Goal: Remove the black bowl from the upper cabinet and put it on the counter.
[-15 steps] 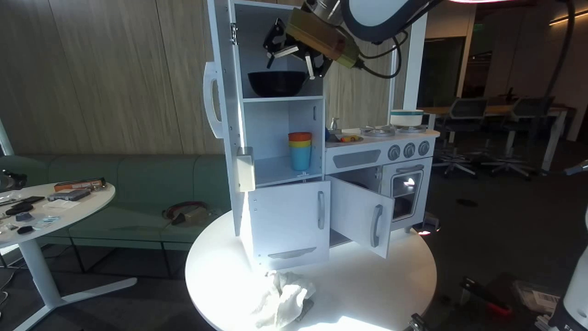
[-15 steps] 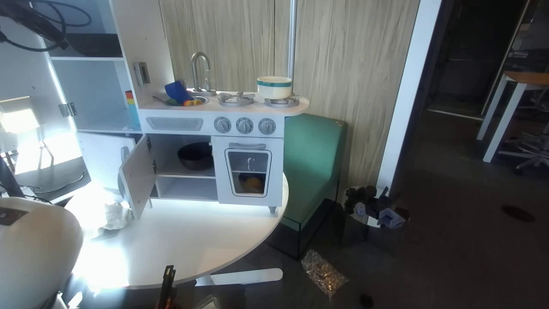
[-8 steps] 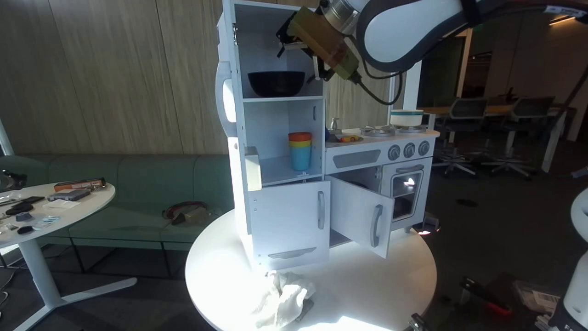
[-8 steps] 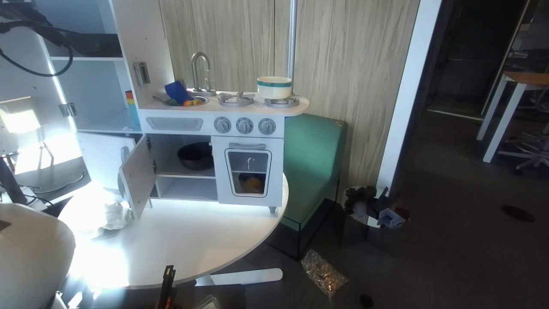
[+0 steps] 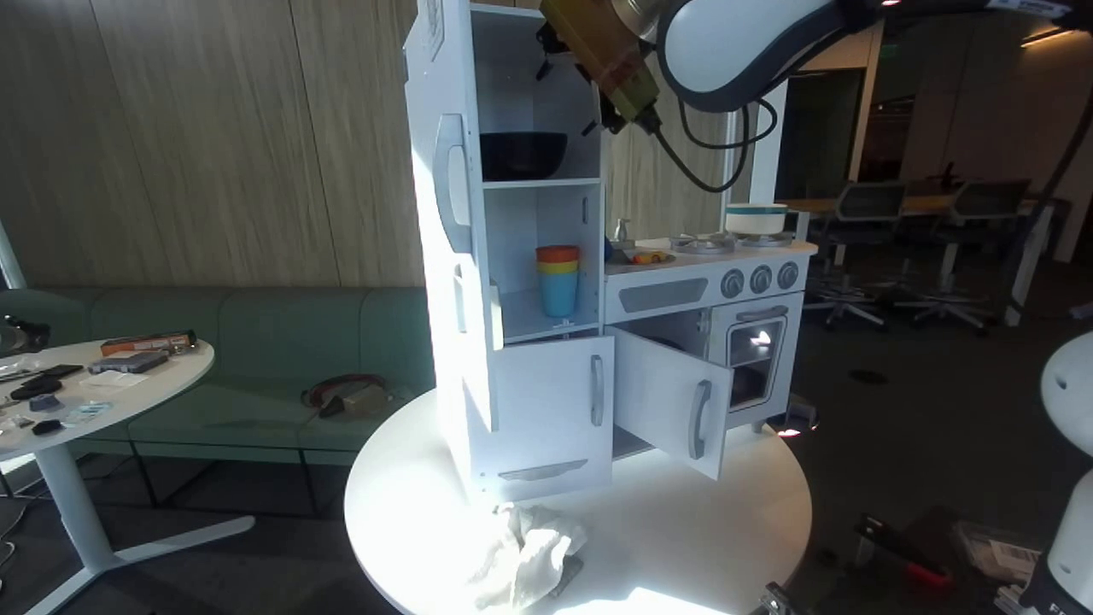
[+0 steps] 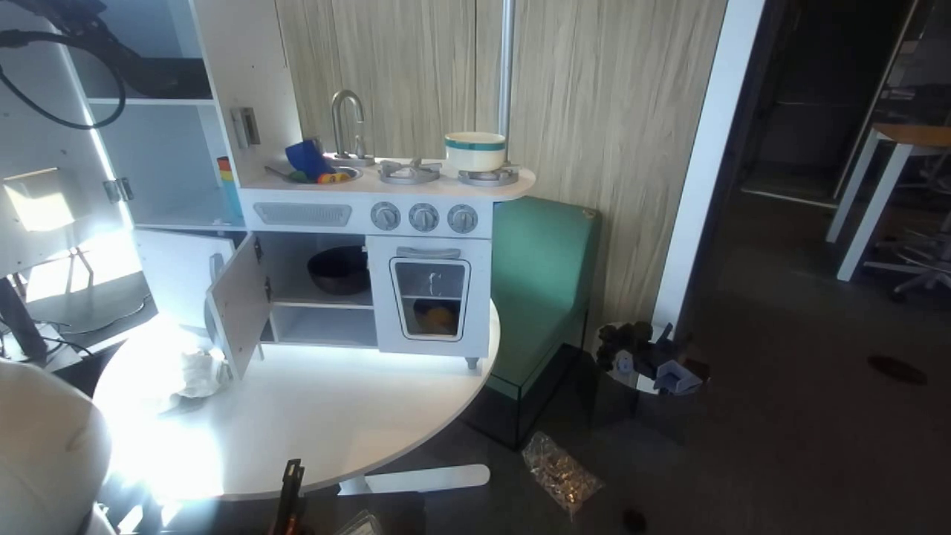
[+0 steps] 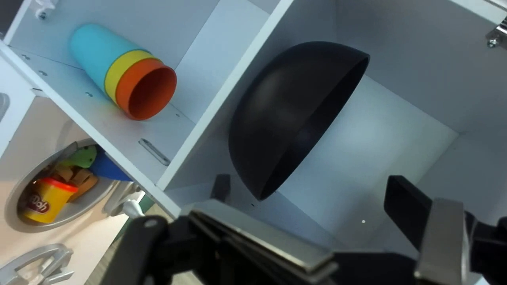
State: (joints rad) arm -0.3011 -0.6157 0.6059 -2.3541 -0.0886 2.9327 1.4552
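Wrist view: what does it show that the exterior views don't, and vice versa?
Only the wrist view: part of the inside of the black bowl, and lettering on the yellow tub.
Only the exterior views: the cream pot, the stove knobs and, clearest in an exterior view, a second dark bowl lower down.
Shared: the black bowl in the upper cabinet, stacked cups below.

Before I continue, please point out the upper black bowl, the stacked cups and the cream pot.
Upper black bowl (image 7: pixel 284 109): in the wrist view, on its outer wall.
Stacked cups (image 5: pixel 558 289): in an exterior view, on their blue lower part.
Cream pot (image 6: pixel 475 158): in an exterior view, on its side wall.
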